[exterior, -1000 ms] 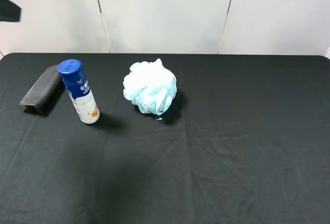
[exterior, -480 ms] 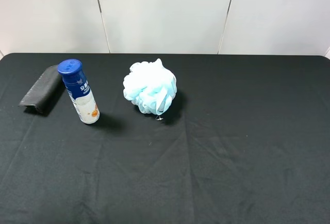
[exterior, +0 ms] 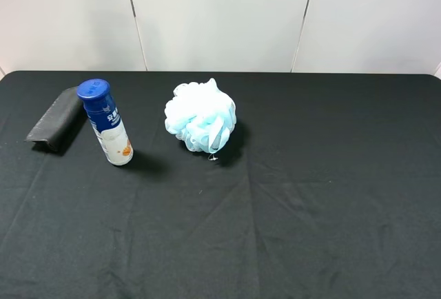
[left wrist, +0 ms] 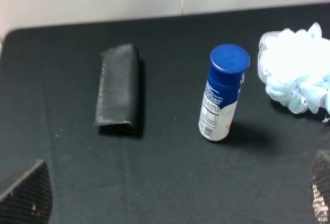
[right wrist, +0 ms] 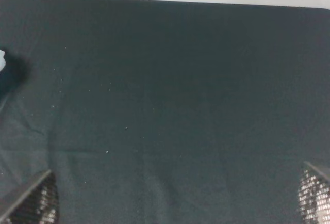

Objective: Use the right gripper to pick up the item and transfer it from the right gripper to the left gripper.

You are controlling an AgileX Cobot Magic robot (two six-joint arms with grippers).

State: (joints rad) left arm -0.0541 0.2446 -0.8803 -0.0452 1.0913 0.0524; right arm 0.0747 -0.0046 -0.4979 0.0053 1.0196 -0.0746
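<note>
Black cloth covers the whole worktop, with pale wall panels behind it. Far over at the left, near the back edge, lies the flat, elongated black leather-like case, set at a slant with its long side running toward the wall; nothing is touching it. Just beside it to the right stands the white bottle with the blue cap, leaning a little, its lower end close to the case's near end but apart from it in the left wrist view. Further right, well clear of the bottle, sits the pale blue mesh bath puff, casting a shadow on the cloth. The right half of the worktop holds only wrinkled cloth. Neither arm shows from the high camera. The left gripper hangs back from the case and bottle, its jaws spread wide with only the two mesh-textured tips at the picture's corners, holding nothing. The right gripper likewise has its jaws released wide over bare cloth.
</note>
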